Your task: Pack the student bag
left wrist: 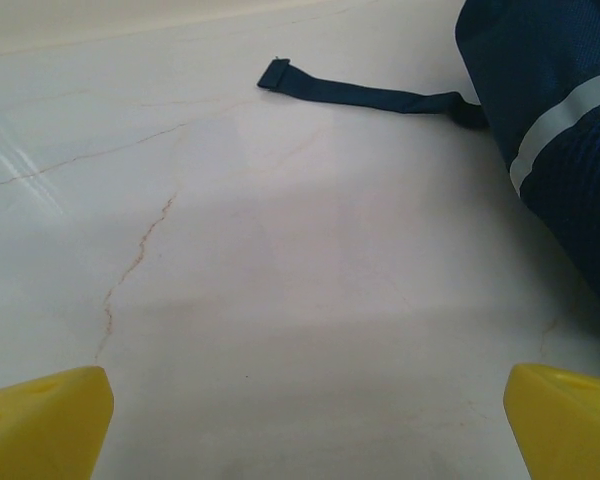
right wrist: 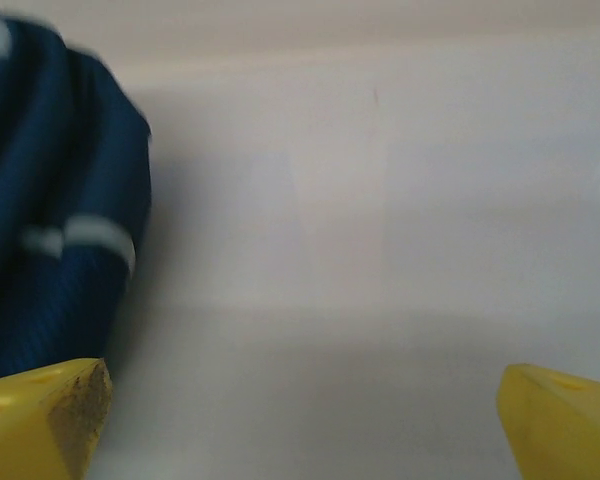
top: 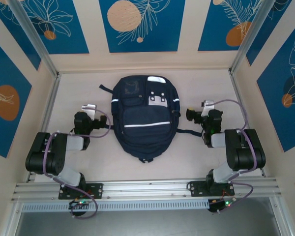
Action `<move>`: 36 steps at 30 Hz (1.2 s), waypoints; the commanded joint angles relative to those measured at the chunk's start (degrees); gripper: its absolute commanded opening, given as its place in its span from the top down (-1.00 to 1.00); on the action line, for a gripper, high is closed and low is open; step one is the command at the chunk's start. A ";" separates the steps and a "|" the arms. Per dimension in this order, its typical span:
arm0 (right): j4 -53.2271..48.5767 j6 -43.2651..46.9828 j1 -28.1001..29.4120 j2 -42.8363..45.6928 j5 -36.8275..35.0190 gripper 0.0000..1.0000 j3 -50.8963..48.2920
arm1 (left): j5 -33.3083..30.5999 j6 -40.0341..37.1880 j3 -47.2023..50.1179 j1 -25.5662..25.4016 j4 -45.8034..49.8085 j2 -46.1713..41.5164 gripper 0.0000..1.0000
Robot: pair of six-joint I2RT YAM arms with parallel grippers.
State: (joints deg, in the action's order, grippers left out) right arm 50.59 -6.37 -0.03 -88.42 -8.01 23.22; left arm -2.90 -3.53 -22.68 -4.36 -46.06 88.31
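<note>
The student bag (top: pixel 142 118), dark navy with thin white stripes and white patches, lies flat in the middle of the table with its front pockets up. My left gripper (top: pixel 89 108) rests just left of it, open, with nothing between its yellow fingertips (left wrist: pixel 40 420). In the left wrist view the bag's side (left wrist: pixel 560 110) is at the right, apart from the gripper (left wrist: pixel 310 425), and a loose strap (left wrist: pixel 370 96) trails on the table. My right gripper (top: pixel 205 105) sits to the bag's right, also open and empty (right wrist: pixel 305 425). The bag's edge (right wrist: pixel 50 200) is at the left of the right wrist view.
The pale marbled tabletop (top: pixel 78 162) is walled in by beige panels and aluminium posts (top: pixel 34 39). A second strap (top: pixel 187 132) runs from the bag toward the right arm. A metal rail (top: pixel 147 189) crosses the near edge.
</note>
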 commanded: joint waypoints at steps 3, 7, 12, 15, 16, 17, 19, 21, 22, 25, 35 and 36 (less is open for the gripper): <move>-2.43 0.00 0.03 0.84 1.65 -0.98 -0.03 | 1.82 0.63 -0.88 0.70 -0.85 0.06 -1.00; -1.61 0.83 0.89 0.97 0.49 -0.98 -0.63 | 1.84 0.63 -0.79 0.70 -1.05 0.02 -1.00; -1.90 0.75 0.65 0.97 1.15 -0.98 -0.46 | 1.78 0.54 -0.61 0.69 -1.22 -0.16 -1.00; -2.06 0.69 0.48 0.97 1.51 -0.98 -0.39 | 1.81 0.54 -0.53 0.69 -1.31 -0.24 -1.00; -2.08 0.66 0.47 0.97 1.59 -0.98 -0.37 | 1.80 0.55 -0.47 0.67 -1.40 -0.25 -1.00; -2.09 0.66 0.47 0.97 1.67 -0.98 -0.42 | 1.80 0.54 -0.42 0.74 -1.52 -0.24 -1.00; -2.12 0.62 0.43 0.94 1.62 -0.98 -0.36 | 1.84 0.54 -0.39 0.67 -1.51 -0.32 -1.00; -2.10 0.53 0.39 0.95 1.67 -0.98 -0.38 | 1.84 0.54 -0.37 0.71 -1.49 -0.29 -1.00; -2.12 0.56 0.39 0.97 1.74 -0.98 -0.44 | 1.84 0.54 -0.41 0.69 -1.49 -0.29 -1.00; -2.12 0.56 0.38 0.97 1.76 -0.98 -0.42 | 1.84 0.50 -0.41 0.67 -1.48 -0.33 -0.99; -2.08 0.52 0.39 0.96 1.73 -0.98 -0.38 | 1.84 0.54 -0.44 0.67 -1.49 -0.21 -1.00; -2.14 0.56 0.39 0.97 1.72 -0.98 -0.38 | 1.82 0.54 -0.44 0.67 -1.48 -0.25 -0.99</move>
State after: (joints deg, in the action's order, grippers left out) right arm 48.29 -6.35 0.40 -88.07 -7.22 23.14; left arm -2.52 -3.40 -22.68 -4.34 -46.11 88.31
